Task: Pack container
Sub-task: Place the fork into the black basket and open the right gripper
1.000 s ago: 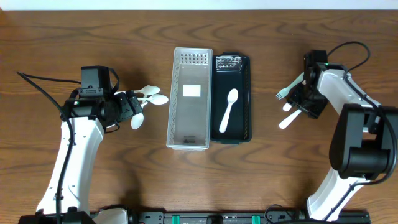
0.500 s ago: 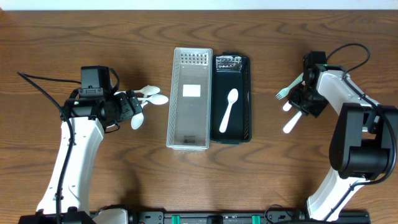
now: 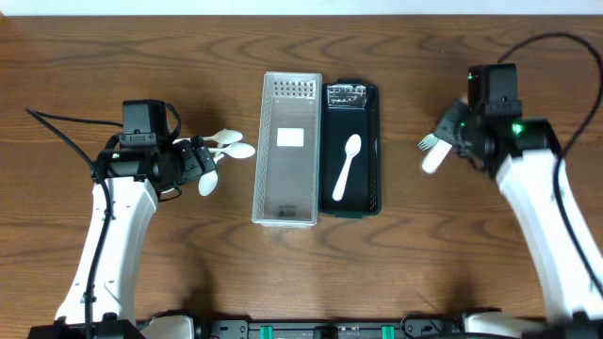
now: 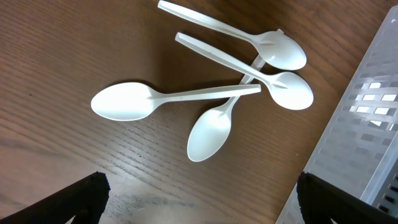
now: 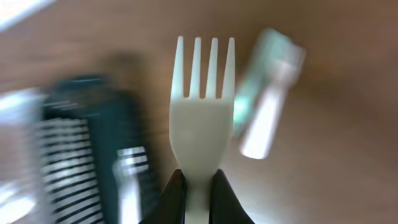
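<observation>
Glossy plastic spoons [image 4: 121, 101], grained wooden table [image 4: 56, 43]

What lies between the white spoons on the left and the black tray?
The clear slotted container, standing right beside the tray; the overhead view shows it.

Dark brown wood-grain table [image 3: 301, 278], pale strip [image 3: 301, 6] along its far edge.

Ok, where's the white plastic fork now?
The white plastic fork is pinched in the right tool, off to the right of the black tray in the overhead view.
</observation>
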You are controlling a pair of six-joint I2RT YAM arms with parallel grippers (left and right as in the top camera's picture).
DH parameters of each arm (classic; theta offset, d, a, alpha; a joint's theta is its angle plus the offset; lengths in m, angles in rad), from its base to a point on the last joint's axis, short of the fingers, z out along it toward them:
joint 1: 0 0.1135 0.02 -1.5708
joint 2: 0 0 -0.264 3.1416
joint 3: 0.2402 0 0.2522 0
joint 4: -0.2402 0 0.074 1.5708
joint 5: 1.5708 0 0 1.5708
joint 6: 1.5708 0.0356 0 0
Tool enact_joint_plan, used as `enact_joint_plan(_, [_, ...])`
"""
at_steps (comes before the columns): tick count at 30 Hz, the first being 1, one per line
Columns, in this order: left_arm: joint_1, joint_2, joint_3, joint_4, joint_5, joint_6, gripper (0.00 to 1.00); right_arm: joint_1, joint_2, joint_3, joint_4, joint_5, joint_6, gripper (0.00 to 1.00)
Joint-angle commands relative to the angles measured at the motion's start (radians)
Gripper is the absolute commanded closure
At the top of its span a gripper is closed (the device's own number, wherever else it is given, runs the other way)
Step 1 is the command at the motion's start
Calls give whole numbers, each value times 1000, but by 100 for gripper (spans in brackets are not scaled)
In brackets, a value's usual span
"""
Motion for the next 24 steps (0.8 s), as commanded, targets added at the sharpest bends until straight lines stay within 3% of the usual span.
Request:
enact_joint_plan(1, [5, 3, 15, -5, -1, 8, 2, 129, -3, -4, 20, -61, -34, 99])
enact_joint_plan(11, [5, 3, 15, -5, -1, 8, 2, 378, 310, -5, 132, -13, -35, 96])
enact_joint_plan(12, [5, 3, 15, -5, -1, 8, 2, 382, 335, -5, 148, -3, -36, 90])
enact_joint_plan(15, [5, 3, 15, -5, -1, 8, 2, 370, 362, 12, 156, 0, -45, 49])
enact_joint_plan(18, [5, 3, 15, -5, -1, 8, 2, 325, 316, 64, 122, 1, -90, 28])
enact_joint_plan(20, [5, 3, 15, -5, -1, 8, 2, 278, 268, 89, 105, 16, -106, 19])
enact_joint_plan(24, [5, 3, 15, -5, -1, 8, 2, 146, 175, 94, 92, 77, -105, 18])
